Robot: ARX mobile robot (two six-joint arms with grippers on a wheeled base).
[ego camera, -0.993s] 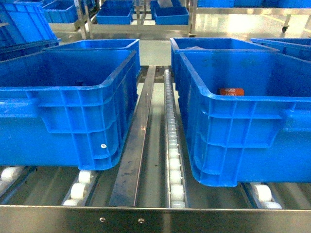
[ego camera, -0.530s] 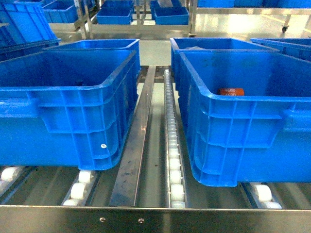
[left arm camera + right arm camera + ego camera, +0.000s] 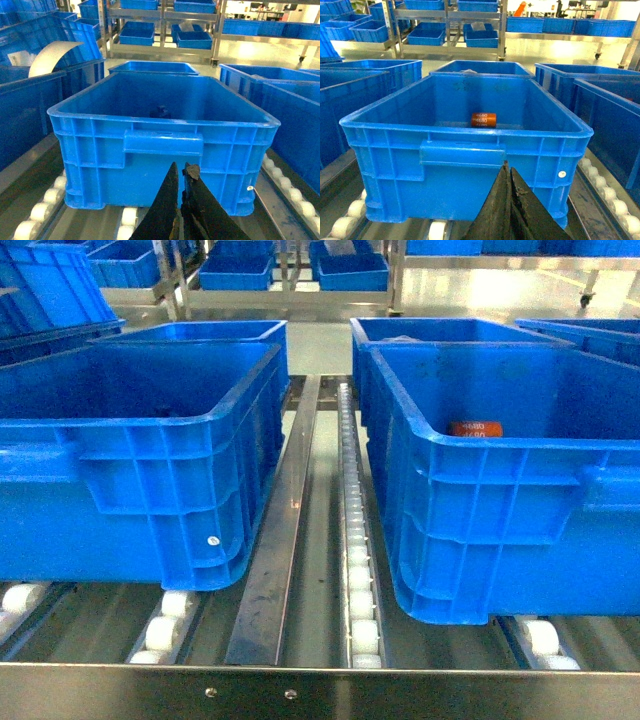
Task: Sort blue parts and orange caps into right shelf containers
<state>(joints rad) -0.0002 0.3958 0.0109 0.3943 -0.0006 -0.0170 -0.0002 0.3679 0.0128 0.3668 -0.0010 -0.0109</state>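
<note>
Both arms sit low before the blue crate point(image 3: 465, 150) fronts. The left gripper point(image 3: 180, 172) has its jaws pressed together, tips pointing forward; the right gripper point(image 3: 508, 172) likewise, empty.

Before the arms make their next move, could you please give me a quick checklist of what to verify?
1. Left gripper empty, jaws together: ok.
2. Right gripper empty, jaws together: ok.
3. Large bright-blue ribbed plastic crate on the right open-topped and unobstructed: ok.
4. Orange cylindrical cap with printed lettering lying on that crate's floor: ok.
5. Matching blue crate on the left holds one small dark object; what it is: cannot tell.
6. Both crates seated on the white conveyor rollers: ok.
</note>
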